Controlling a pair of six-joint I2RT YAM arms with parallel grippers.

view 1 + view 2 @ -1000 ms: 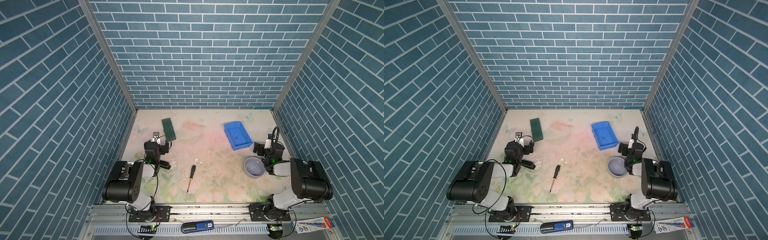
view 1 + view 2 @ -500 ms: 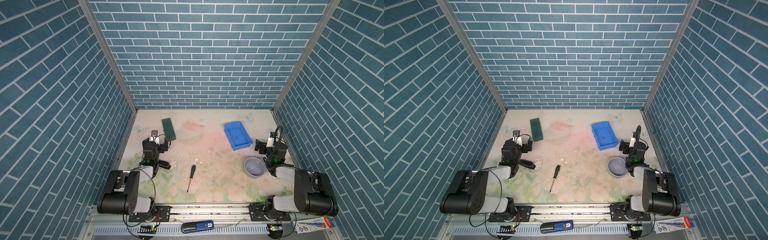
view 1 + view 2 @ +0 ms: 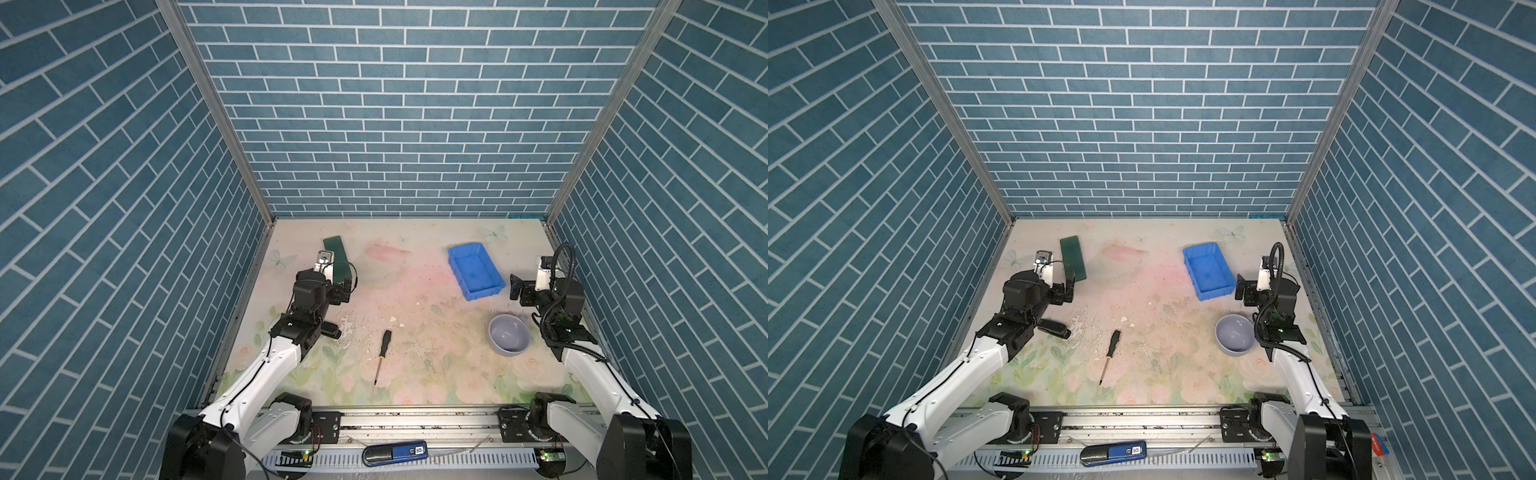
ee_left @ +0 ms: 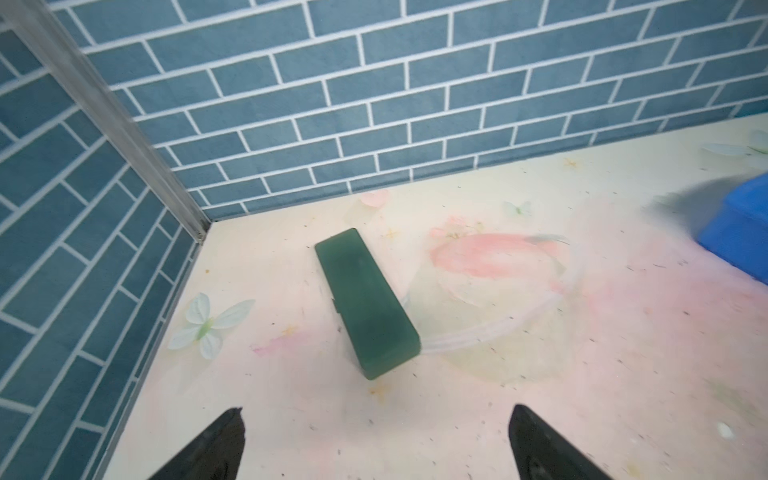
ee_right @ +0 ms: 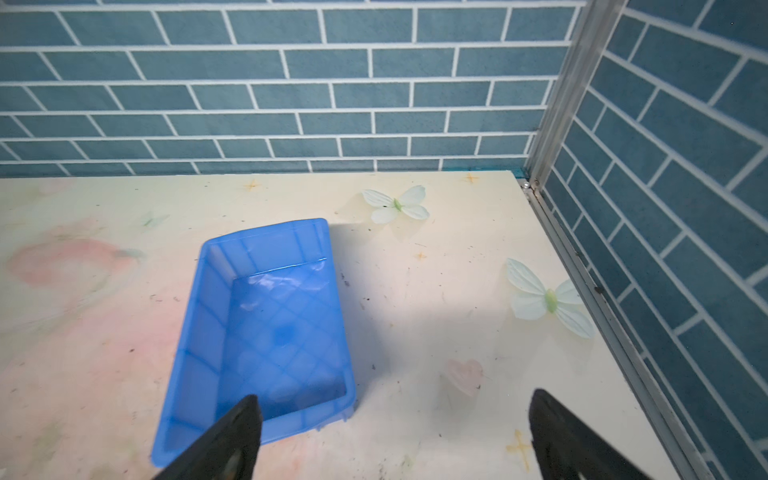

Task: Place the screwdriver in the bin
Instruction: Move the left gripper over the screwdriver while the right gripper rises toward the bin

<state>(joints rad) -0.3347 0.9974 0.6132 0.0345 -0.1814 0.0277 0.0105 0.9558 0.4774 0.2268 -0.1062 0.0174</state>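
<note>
Both the left gripper (image 4: 376, 415) and right gripper (image 5: 395, 397) stand jaws apart and empty, and the screwdriver (image 3: 382, 351), flat at near centre, well apart from the far-right bin (image 3: 485, 294), may roll away if you pinch its seemingly thin shaft.

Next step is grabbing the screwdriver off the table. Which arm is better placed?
Left. The screwdriver lies left of centre, nearer the left gripper, whose fingers are open and empty. The right gripper, also open, sits beside the bin, farther away.
</note>
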